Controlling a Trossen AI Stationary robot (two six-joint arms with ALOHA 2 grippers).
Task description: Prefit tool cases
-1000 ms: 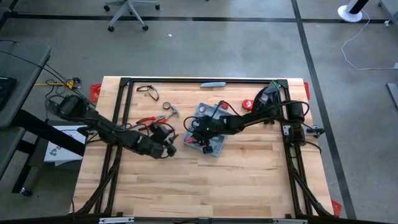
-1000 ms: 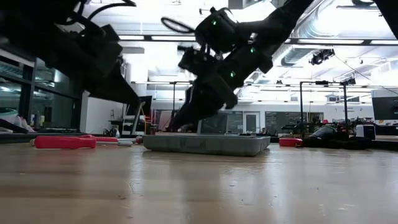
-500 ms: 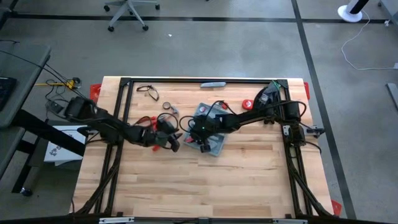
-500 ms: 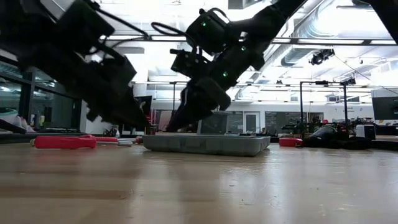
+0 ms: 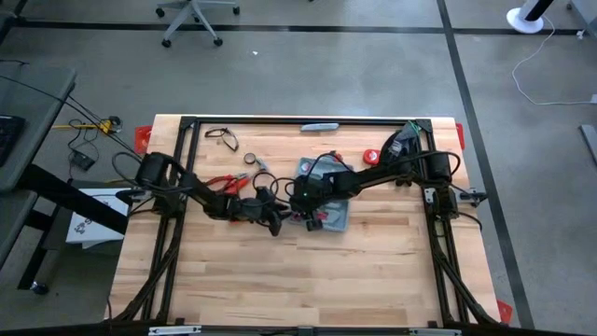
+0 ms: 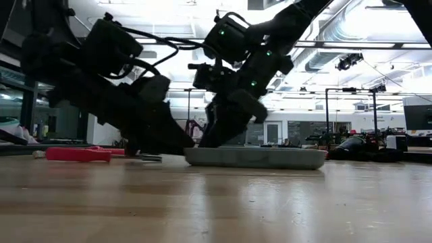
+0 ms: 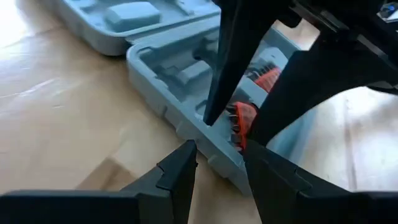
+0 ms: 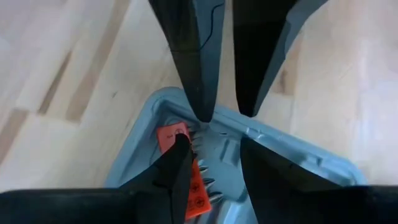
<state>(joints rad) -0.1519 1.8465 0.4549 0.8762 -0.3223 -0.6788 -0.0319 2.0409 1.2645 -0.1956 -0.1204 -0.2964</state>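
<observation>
The blue-grey tool case [image 5: 334, 213] lies open and flat on the table at mid-table, its moulded inside up [image 7: 168, 68]. An orange bit holder [image 7: 244, 119] sits in it. My left gripper [image 5: 278, 222] comes in low from the table's left, open, with its fingertips [image 7: 186, 163] at the case's left wall. My right gripper [image 5: 303, 205] reaches down into the case from the right, open, a finger [image 8: 179, 163] on either side of the bit holder [image 8: 189, 180]. My left gripper is at the outer wall of the case's tray [image 7: 214, 157], near a corner, its two open fingers either side of a small lug there. It slants down from the table's left. I cannot tell whether it touches. My right gripper's fingers stand inside the tray by the orange bit holder; I cannot tell whether they touch it.
Red-handled pliers [image 5: 220, 181] and other small tools lie left of the case, behind my left arm. A slim grey bar [image 5: 319, 126] lies at the far edge and a red piece [image 5: 370, 157] at the far right. The near half of the table is bare wood [image 5: 308, 280].
My left gripper has come down and toward the table's right, up to the case's left wall, rolling as it went. The case has slid a little toward the table's right edge and turned slightly. My right gripper has tipped steeper inside the case.
</observation>
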